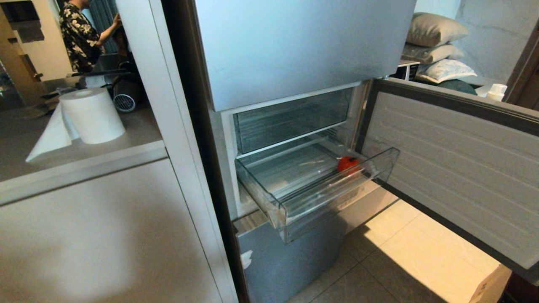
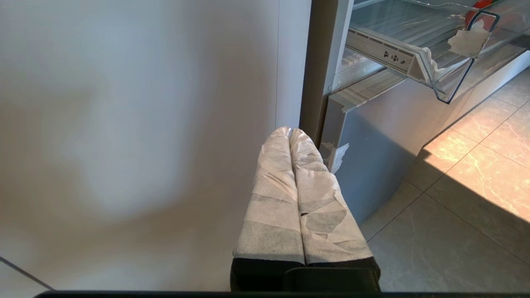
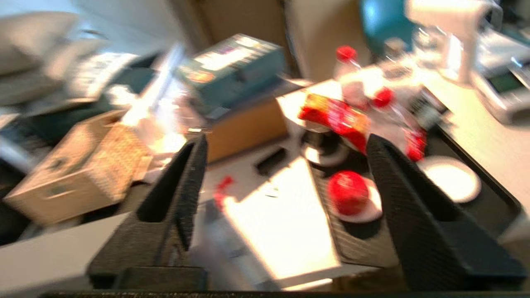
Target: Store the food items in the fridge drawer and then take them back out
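The fridge drawer (image 1: 294,202) stands pulled out of the silver-blue fridge, with one red food item (image 1: 348,164) at its right end. The left wrist view shows the drawer (image 2: 414,62) from its left side and a sliver of that red item (image 2: 480,5). My left gripper (image 2: 290,131), wrapped in white tape, is shut and hangs low beside the white cabinet. My right gripper (image 3: 286,140) is open and holds nothing; it faces a cluttered table away from the fridge. There a second red food item (image 3: 348,192) lies on a small white dish, on a dark tray close to one finger. Neither arm shows in the head view.
The fridge door (image 1: 454,168) hangs open to the right over the tiled floor. A paper towel roll (image 1: 90,113) stands on the counter at left, and a person (image 1: 80,33) stands behind it. A red snack packet (image 3: 335,118), red-capped bottles and boxes crowd the table.
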